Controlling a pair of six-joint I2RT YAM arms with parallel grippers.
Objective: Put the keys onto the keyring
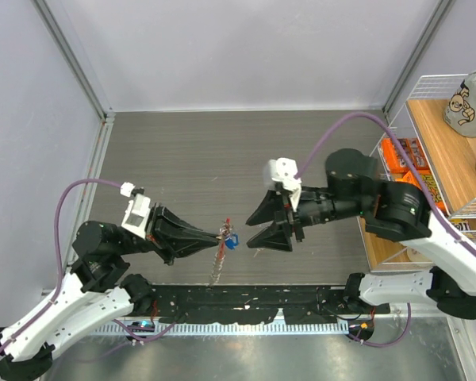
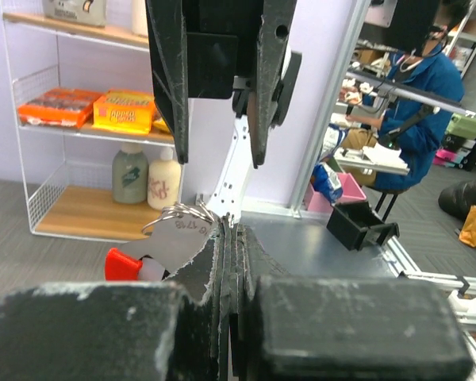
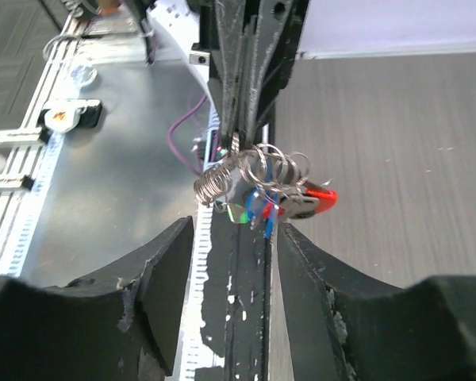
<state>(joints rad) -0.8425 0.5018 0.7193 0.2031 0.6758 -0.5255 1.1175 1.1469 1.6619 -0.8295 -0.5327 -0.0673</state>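
My left gripper (image 1: 222,232) is shut on the keyring (image 1: 224,230) above the middle of the table. Its chain (image 1: 216,266) hangs down, and a blue tag (image 1: 232,242) dangles beside the tips. In the left wrist view the closed fingertips (image 2: 228,228) pinch the wire ring (image 2: 174,213), with a flat metal key (image 2: 177,238) and a red tag (image 2: 120,263) to their left. My right gripper (image 1: 249,233) stands open just right of the bunch. In the right wrist view the keys (image 3: 263,190), a red tag (image 3: 321,197) and a coiled spring end (image 3: 214,182) hang just beyond its parted fingers (image 3: 163,270).
A wire shelf rack (image 1: 428,87) with orange boxes (image 1: 404,155) stands at the right edge. The black slotted rail (image 1: 246,305) runs along the near edge between the arm bases. The left wrist view shows bottles (image 2: 147,176) on that shelf and a black box (image 2: 361,226).
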